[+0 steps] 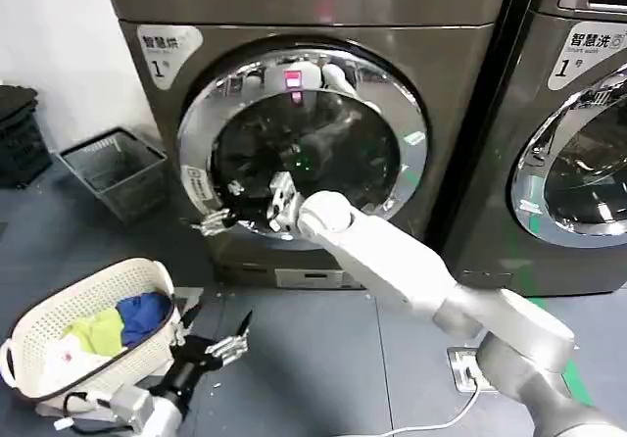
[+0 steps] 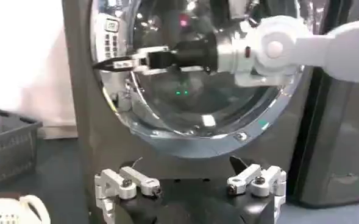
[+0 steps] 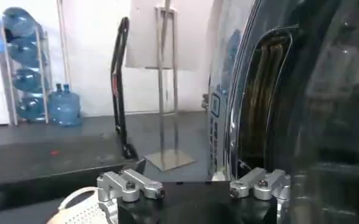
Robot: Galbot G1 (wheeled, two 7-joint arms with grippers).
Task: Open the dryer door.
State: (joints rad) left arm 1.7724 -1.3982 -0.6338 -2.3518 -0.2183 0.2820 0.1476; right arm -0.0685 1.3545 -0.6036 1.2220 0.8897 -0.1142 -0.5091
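The dryer door (image 1: 304, 143) is a big round chrome-rimmed window on the dark grey machine, also seen in the left wrist view (image 2: 197, 103) and close up in the right wrist view (image 3: 301, 109). My right arm reaches across the glass, and the right gripper (image 1: 214, 223) (image 2: 109, 63) is at the door's lower left rim. Its jaws (image 3: 194, 182) stand open, with the chrome edge just beside one finger. My left gripper (image 1: 214, 337) (image 2: 191, 182) hangs open low above the floor in front of the machine, holding nothing.
A white laundry basket (image 1: 93, 278) with clothes sits on the floor at the lower left. A dark wire basket (image 1: 113, 168) stands left of the dryer. A second machine (image 1: 578, 163) is at the right. Beyond the door are a metal stand (image 3: 167, 91) and water bottles (image 3: 21, 67).
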